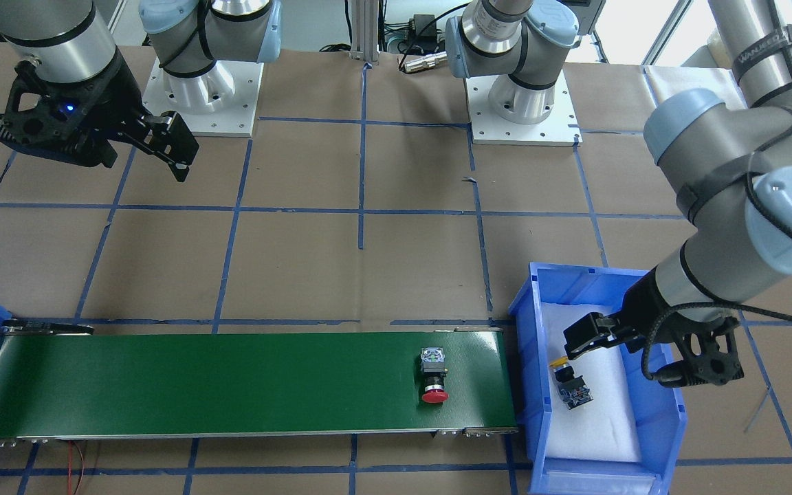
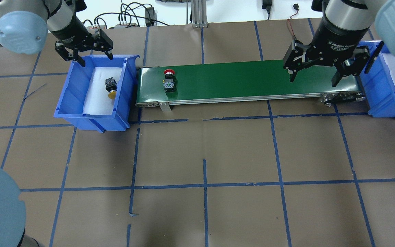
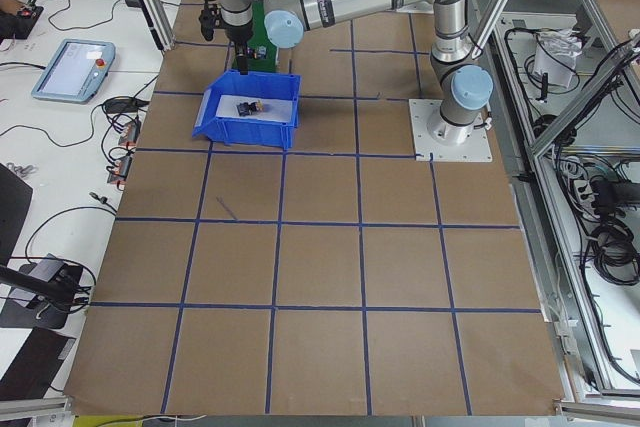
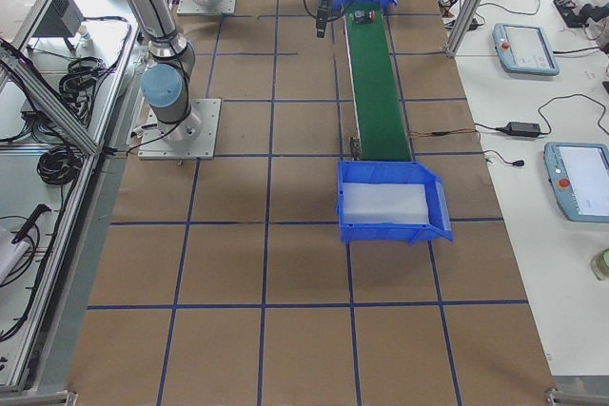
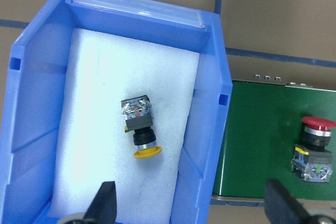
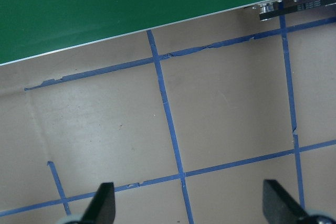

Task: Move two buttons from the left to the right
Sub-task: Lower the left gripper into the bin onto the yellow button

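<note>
The yellow button (image 5: 139, 129) lies on its side on the white foam inside the left blue bin (image 2: 70, 85). My left gripper (image 2: 86, 56) hangs open above that bin's far end, clear of the button and holding nothing. The red button (image 2: 168, 80) lies on the green conveyor belt (image 2: 245, 79), near the end beside the left bin; it also shows in the front view (image 1: 434, 377). Over the table beside the belt my right gripper (image 2: 313, 80) is open and empty, and its wrist view shows only brown table and the belt's edge (image 6: 157, 3).
A second blue bin (image 2: 389, 103) with white foam stands at the belt's right end. The table top (image 2: 204, 154) is brown paper with a grid of blue tape. Both arm bases (image 1: 520, 103) stand on white plates. Tablets and cables lie on side benches.
</note>
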{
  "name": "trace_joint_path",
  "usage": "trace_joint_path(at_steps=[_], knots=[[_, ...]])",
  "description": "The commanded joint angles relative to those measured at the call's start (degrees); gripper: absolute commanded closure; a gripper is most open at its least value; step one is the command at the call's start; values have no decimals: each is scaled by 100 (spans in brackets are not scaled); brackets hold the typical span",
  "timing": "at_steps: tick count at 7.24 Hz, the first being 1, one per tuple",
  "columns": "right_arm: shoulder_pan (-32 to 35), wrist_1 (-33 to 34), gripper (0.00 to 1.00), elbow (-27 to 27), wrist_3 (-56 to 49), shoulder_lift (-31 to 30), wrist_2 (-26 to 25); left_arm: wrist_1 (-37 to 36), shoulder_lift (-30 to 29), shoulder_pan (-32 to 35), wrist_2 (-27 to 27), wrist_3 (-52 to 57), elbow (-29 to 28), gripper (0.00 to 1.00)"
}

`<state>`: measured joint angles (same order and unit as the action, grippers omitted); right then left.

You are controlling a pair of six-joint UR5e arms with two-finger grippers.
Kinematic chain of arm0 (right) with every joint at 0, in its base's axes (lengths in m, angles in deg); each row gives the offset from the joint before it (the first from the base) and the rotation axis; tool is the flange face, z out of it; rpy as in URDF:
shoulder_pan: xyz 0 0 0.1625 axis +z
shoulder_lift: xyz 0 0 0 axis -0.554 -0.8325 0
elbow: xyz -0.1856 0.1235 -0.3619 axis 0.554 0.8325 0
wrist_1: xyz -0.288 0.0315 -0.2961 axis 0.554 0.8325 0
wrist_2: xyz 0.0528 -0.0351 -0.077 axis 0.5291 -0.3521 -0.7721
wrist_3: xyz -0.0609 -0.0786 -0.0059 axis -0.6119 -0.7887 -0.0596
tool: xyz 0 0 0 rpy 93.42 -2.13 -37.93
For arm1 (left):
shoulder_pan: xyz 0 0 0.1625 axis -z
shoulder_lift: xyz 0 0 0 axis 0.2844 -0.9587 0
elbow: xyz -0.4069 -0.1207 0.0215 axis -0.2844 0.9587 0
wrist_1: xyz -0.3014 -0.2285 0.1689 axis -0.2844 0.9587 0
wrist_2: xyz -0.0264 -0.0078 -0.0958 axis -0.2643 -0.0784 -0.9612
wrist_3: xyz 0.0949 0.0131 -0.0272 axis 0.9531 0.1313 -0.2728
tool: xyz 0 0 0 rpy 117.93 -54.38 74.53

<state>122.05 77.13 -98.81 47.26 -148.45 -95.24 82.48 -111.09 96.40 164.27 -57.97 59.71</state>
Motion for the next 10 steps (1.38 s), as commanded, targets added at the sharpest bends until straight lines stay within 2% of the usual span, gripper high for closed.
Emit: trace_joint_path(at_steps=[1, 2, 4, 10], knots=[[1, 14, 0, -1, 14, 9, 179, -256, -674, -278, 44, 73, -23, 0], [10, 14, 0, -1, 23, 0, 179, -257, -824, -471, 62, 74, -6, 0], [10, 14, 0, -1, 32, 0, 179, -248, -1001, -413, 62, 39, 91, 1], [18, 6, 0, -1, 32, 0, 179, -292, -1107, -298, 18, 3, 12, 5]])
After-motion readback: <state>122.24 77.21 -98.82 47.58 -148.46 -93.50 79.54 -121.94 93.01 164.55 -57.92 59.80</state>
